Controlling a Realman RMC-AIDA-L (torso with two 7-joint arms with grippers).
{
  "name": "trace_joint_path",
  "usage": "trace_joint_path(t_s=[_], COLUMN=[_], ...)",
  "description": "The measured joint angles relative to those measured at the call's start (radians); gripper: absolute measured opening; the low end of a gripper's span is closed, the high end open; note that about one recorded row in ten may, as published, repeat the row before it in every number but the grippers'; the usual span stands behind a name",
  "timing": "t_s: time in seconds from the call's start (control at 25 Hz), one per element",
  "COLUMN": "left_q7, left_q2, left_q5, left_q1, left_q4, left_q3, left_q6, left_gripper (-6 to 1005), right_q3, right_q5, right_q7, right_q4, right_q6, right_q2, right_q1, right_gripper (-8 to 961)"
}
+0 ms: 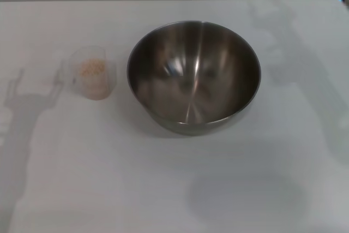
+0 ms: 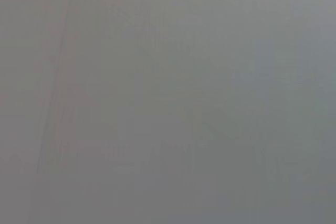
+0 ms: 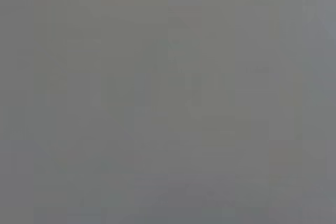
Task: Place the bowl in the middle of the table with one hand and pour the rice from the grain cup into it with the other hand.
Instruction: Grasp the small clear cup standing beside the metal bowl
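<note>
Head view: the bowl (image 1: 193, 75) sits upright near the middle of the table (image 1: 174, 189), mouth up and ready to receive; the grain cup (image 1: 95, 73), just beside it on the robot's left, stands upright, retaining the rice (image 1: 92, 69); neither gripper appears. Left wrist view: featureless grey; gripper state cannot be told. Right wrist view: likewise.

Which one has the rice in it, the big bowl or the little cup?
The little clear grain cup, standing left of the bowl, holds the rice. The big shiny steel bowl beside it is empty inside.
</note>
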Motion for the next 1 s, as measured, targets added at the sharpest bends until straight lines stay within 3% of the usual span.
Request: trace_joint_path(t_s=[0.04, 0.08, 0.2, 0.24, 0.28, 0.4, 0.44, 0.76, 1.0], left_q7=[0.000, 0.000, 0.003, 0.008, 0.008, 0.022, 0.052, 0.255, 0.381], left_q2=[-0.001, -0.001, -0.001, -0.001, -0.001, -0.001, -0.002, -0.003, -0.003], left_q5=[0.001, 0.001, 0.005, 0.005, 0.005, 0.002, 0.001, -0.027, -0.258], left_q1=[0.000, 0.000, 0.002, 0.007, 0.007, 0.021, 0.038, 0.134, 0.132], left_q4=[0.000, 0.000, -0.002, -0.008, -0.008, -0.021, -0.047, -0.230, -0.295], left_q3=[0.000, 0.000, 0.006, 0.018, 0.018, 0.053, 0.073, 0.135, 0.293], left_q6=[-0.016, -0.016, -0.055, -0.075, -0.075, -0.098, -0.126, -0.321, -0.397], left_gripper=[817, 817, 816, 816, 816, 815, 815, 812, 808], right_q3=[-0.058, -0.058, -0.104, -0.116, -0.116, -0.122, -0.120, -0.114, -0.115], right_q5=[0.003, 0.003, 0.004, 0.004, 0.004, 0.004, 0.004, 0.001, -0.005], right_q7=[0.038, 0.038, 0.169, 0.295, 0.295, 0.458, 0.514, 0.535, 0.530], right_q4=[-0.110, -0.110, -0.300, -0.462, -0.462, -0.674, -0.756, -0.835, -0.851], right_q6=[-0.234, -0.234, -0.537, -0.722, -0.722, -0.893, -0.924, -0.932, -0.935], right_q2=[0.001, 0.001, 0.002, 0.005, 0.005, 0.006, 0.006, 0.002, -0.002], right_q1=[-0.009, -0.009, 0.012, 0.051, 0.051, 0.116, 0.139, 0.147, 0.149], right_gripper=[528, 528, 528, 527, 527, 527, 527, 527, 527])
